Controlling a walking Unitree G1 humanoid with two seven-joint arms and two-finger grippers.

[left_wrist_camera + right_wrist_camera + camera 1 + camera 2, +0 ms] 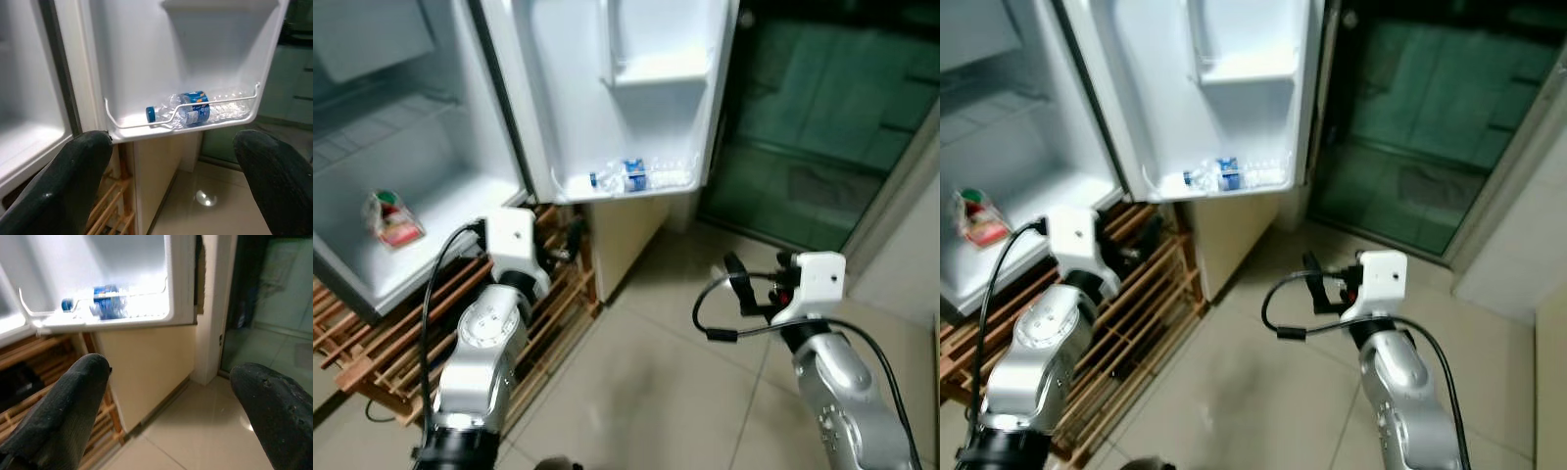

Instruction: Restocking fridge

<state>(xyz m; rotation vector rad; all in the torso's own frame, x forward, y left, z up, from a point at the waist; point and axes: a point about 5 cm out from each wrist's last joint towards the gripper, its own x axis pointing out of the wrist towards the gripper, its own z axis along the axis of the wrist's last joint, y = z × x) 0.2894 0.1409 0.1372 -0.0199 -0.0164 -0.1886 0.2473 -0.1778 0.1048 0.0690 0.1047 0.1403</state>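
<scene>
Standing before an open fridge [431, 186], both end effectors raised and released, grasping nothing. Left end effector [171, 181] spreading its black fingers [73, 176] wide, pointing at the open fridge door [636, 98]. Lying on its side ahead of and above that end effector, in the lowest door shelf [186, 125] behind the wire rail: a clear water bottle [188, 108] with blue cap and blue label. Right end effector [171, 411] hovering over the tiled floor [656, 392], fingers [63, 406] equally wide apart, facing the same shelf from lower down. Sitting left of the left end effector, on the fridge's inner shelf: a packaged food item [389, 217]. Showing beneath the left arm: a wooden slatted rack [401, 333]
</scene>
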